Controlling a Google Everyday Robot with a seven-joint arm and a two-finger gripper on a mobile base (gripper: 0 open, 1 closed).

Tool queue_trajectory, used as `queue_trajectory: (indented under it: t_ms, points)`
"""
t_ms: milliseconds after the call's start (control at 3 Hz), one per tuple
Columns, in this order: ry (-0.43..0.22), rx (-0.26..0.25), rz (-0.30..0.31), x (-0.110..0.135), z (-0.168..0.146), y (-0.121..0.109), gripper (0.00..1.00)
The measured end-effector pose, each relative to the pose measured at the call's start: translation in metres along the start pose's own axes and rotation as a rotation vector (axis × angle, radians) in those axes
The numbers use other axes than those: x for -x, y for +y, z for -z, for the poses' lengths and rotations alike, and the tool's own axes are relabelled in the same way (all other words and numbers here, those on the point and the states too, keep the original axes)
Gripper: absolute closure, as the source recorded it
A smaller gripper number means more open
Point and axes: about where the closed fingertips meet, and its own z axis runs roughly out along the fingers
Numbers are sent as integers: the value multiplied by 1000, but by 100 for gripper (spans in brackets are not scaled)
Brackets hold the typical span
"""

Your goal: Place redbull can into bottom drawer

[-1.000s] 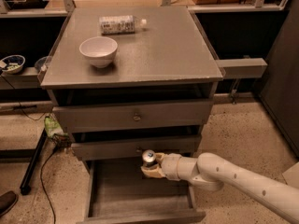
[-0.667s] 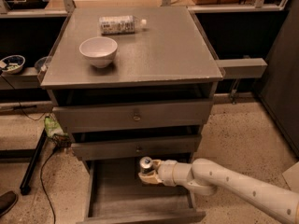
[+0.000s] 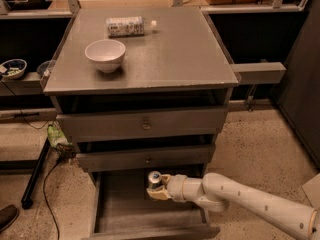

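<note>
The redbull can [image 3: 154, 178] stands upright in my gripper [image 3: 156, 187], its shiny silver top showing, over the back part of the bottom drawer [image 3: 120, 214]. That drawer is pulled open at the foot of the grey cabinet and its flat grey floor shows. My gripper is shut on the can, and my white arm [image 3: 250, 204] reaches in from the lower right.
A white bowl [image 3: 105, 54] and a clear plastic bottle [image 3: 128, 26] lying on its side sit on the cabinet top [image 3: 175, 54]. Two upper drawers with brass knobs [image 3: 146, 125] are closed. A black pole and cables [image 3: 35, 176] lie on the floor at left.
My gripper with the can has moved left and a little lower, further over the open bottom drawer.
</note>
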Motion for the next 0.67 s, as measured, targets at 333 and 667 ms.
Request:
queue_trajectory:
  t_ms: [333,667]
  points:
    - [25,-29,18,-14,-8,-6,100]
    - [51,-85,31,-36,-28,-31,100]
